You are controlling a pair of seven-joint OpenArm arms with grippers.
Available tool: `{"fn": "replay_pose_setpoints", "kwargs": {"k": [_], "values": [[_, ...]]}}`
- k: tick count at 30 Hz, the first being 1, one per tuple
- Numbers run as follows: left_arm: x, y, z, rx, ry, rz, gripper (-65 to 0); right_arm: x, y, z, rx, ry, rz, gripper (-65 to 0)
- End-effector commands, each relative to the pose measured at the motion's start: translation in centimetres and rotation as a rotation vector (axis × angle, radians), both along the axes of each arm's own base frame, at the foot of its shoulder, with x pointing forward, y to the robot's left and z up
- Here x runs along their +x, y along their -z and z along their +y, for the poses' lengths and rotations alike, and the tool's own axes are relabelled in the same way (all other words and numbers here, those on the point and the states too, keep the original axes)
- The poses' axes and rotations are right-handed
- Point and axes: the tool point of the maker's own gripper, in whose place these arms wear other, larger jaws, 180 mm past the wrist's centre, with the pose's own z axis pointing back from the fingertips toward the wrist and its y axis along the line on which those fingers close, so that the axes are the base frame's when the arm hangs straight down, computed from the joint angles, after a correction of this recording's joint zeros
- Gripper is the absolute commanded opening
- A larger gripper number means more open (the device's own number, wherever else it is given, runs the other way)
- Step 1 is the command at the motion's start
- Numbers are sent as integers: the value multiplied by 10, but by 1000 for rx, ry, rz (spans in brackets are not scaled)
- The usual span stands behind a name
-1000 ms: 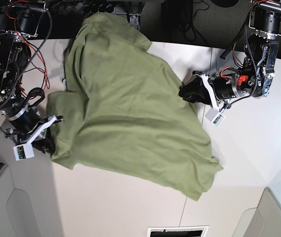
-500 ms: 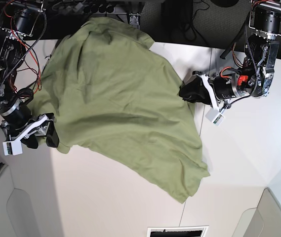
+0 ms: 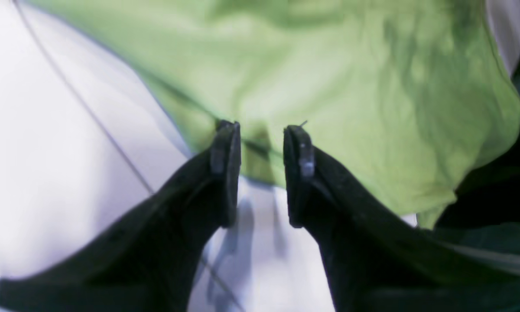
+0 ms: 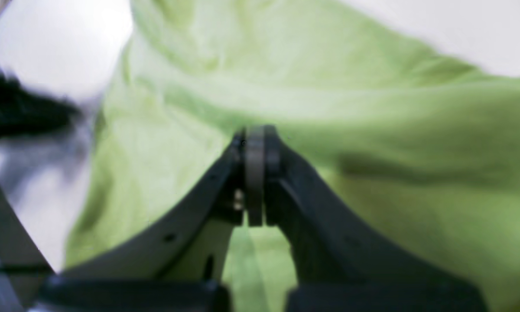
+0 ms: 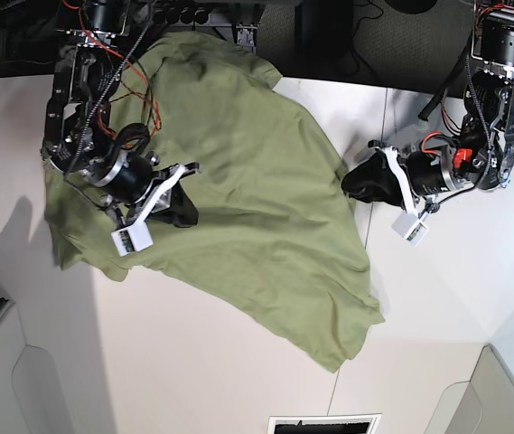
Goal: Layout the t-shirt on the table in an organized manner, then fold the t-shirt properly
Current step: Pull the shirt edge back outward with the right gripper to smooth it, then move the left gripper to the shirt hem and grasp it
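No readable writing; left gripper [image 3: 262,173] parted above t-shirt [image 5: 238,181] edge, right gripper [image 4: 255,173] closed

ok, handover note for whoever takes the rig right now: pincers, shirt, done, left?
Left pincer: open, fingertips well above the shirt's edge with nothing between them, not clamped.
Right pincer: shut, over the cloth; whether it pinches fabric cannot be told.
T-shirt: spread loosely and wrinkled on the table, skewed, its far end hanging past the table's back edge.
Done: roughly opened out.
Left: square and flatten it fully on the table, then do all the folds.
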Motion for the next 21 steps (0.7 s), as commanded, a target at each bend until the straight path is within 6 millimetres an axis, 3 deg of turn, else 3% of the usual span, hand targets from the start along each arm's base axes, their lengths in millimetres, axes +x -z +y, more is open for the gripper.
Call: {"fn": "replay_pose_setpoints", "kwargs": {"k": [1, 6, 11, 17, 21], "values": [[16, -20, 9, -4, -19, -71, -402, 7, -12, -4, -10, -9, -54, -650], [36, -29, 35, 79, -85, -171, -381, -4, 9, -33, -141, -19, -13, -650], [54, -23, 58, 150, -172, -211, -381, -13, 29, -71, -255, -13, 41, -650], [70, -8, 72, 130, -243, -161, -361, -15, 49, -107, -285, 45, 90, -650], [82, 1, 76, 95, -288, -124, -329, -12, 48, -134, -295, 133, 97, -650]]}}
